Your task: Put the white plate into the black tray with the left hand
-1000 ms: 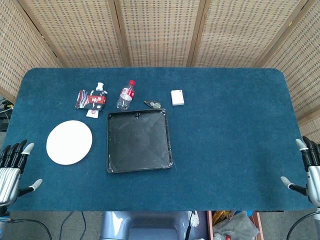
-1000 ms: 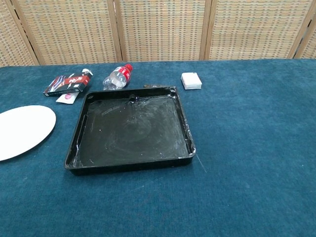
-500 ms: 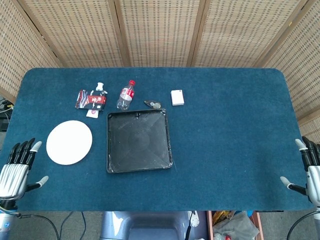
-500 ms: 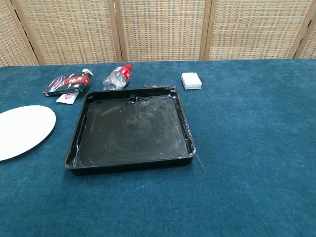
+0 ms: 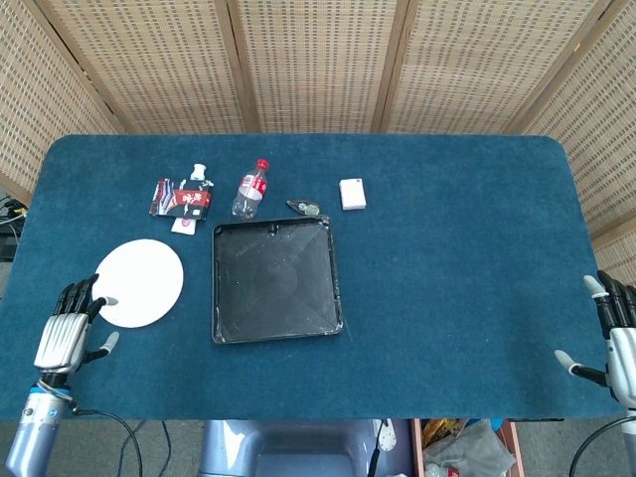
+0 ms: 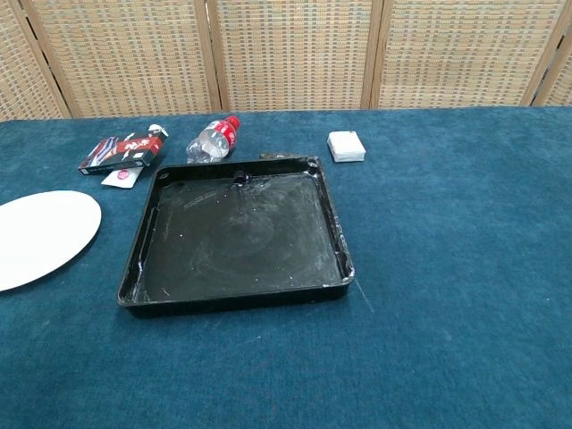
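At the far left of the head view, the left hand [image 5: 70,331] hovers low over the blue worktop [image 5: 457,268], fingers spread apart and holding nothing; its fingertips reach up to the near-left rim of the white plate [image 5: 138,283], but whether they touch it cannot be told. The chest view does not show this hand.

The white plate lies flat on the worktop, just left of the black tray [image 5: 275,281] and apart from it. No part of it is lifted, so the grasp does not look made yet.

Behind the plate sits a red and black packet [image 5: 180,198] with a small white item beside it, then a clear bottle with a red cap [image 5: 250,188] lying on its side just beyond the tray's far rim. The tray itself holds nothing; its floor shows pale smears in the chest view. Further right is a small white box [image 5: 352,193].

At the far right edge, the right hand [image 5: 614,338] hovers with fingers apart, holding nothing, well away from everything.

By this look the task is barely begun: gripping the plate, carrying it right over the tray wall and setting it down all remain.
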`<control>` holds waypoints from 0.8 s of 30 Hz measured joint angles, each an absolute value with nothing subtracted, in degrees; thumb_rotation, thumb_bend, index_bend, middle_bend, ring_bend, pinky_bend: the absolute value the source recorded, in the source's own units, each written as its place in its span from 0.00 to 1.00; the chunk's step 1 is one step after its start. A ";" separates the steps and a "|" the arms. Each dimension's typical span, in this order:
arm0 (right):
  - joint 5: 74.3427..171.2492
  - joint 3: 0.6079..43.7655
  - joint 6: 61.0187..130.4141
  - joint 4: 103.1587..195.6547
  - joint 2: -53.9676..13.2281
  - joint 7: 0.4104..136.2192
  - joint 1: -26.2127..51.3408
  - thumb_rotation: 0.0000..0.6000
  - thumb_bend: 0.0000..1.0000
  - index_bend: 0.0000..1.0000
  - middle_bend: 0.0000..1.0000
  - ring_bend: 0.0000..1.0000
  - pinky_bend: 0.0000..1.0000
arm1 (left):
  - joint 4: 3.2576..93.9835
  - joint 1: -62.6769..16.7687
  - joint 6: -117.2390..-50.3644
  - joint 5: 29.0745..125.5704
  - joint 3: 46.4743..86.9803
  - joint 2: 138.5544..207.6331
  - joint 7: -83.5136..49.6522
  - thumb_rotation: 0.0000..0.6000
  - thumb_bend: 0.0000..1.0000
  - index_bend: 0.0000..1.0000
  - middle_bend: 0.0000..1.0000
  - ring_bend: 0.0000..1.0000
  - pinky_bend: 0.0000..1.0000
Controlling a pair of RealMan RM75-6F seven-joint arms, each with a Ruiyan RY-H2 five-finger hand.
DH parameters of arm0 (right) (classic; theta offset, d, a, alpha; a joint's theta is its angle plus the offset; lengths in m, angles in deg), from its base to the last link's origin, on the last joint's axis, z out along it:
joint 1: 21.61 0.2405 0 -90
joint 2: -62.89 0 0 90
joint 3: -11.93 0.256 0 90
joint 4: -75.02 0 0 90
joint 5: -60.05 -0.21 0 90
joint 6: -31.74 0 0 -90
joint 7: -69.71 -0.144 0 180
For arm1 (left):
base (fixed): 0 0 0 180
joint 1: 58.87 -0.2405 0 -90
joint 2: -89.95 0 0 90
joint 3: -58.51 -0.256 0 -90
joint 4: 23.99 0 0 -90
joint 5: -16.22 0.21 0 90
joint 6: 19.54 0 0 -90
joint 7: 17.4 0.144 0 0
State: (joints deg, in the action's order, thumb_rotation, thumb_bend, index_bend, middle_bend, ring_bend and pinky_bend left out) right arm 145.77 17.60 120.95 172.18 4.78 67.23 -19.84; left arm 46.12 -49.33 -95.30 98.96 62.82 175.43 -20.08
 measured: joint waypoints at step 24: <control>144.93 17.89 120.03 172.02 5.55 64.87 -19.61 1.00 0.00 0.00 0.00 0.00 0.00 | 30.84 -46.10 -89.70 93.99 64.46 187.39 -23.17 1.00 0.32 0.36 0.00 0.00 0.00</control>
